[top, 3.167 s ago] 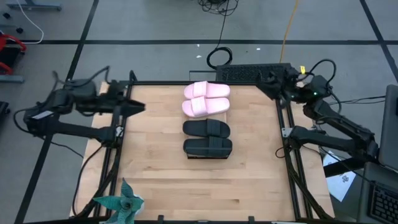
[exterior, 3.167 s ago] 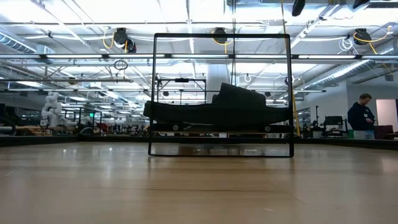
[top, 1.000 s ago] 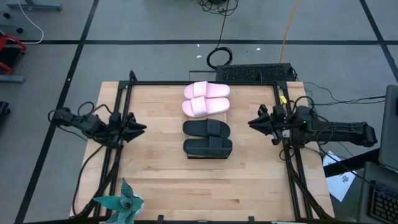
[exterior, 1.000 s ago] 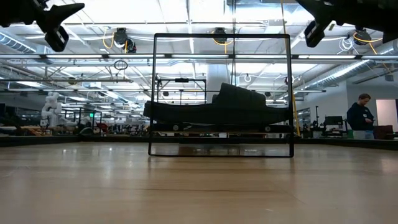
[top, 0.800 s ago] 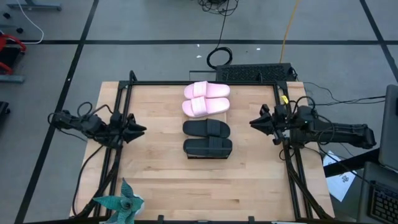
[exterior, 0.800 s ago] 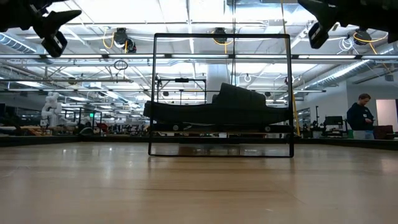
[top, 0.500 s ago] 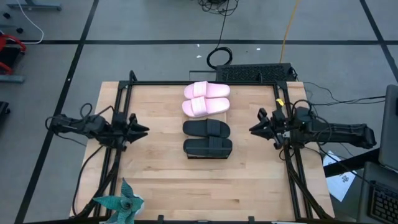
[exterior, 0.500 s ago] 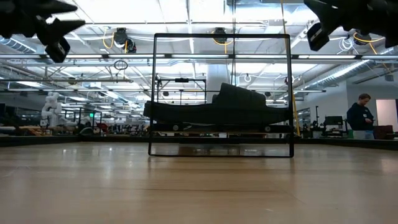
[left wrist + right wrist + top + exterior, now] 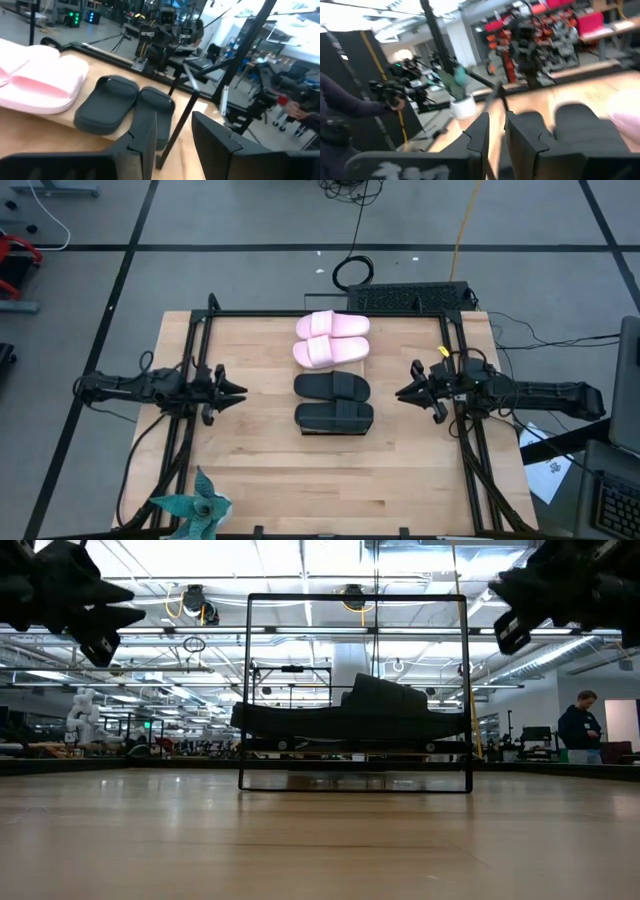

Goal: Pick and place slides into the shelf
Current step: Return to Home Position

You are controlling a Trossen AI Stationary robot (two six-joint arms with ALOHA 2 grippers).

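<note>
**A:** Starting close: past the teal plant (image 9: 195, 508) at the near edge, found the left gripper (image 9: 240, 391) low by the left rail of the table (image 9: 260, 480). Found the right gripper (image 9: 402, 393) low by the right rail. Both aimed inward at the slides (image 9: 333, 386). Holding anything?

**B:** Holding nothing. Seen in the wrist views with jaws a little apart on each side, narrower on the right, only air between.

**A:** Changed just now?

**B:** Crept slightly inward over the last second, and grown larger in the top corners of the low view. Against some seconds earlier, dropped from a folded pose near the far corners into this flat, stretched one. Reads as settling to rest, not as reaching for another pick.

**A:** And farther out, on the shelf (image 9: 300, 596)?

**B:** Carrying all four in one row at mid-table: the black pair (image 9: 334, 417) nearest, lying side by side, then the pink pair (image 9: 330, 352) beyond. Not shifted at all against the earlier views. Judged as finished with the placing, with only the parking of the arms left.

**A:** Beyond the table?

**B:** A few people, one standing in the room, at the same spot as before, well apart from the arms.
</note>
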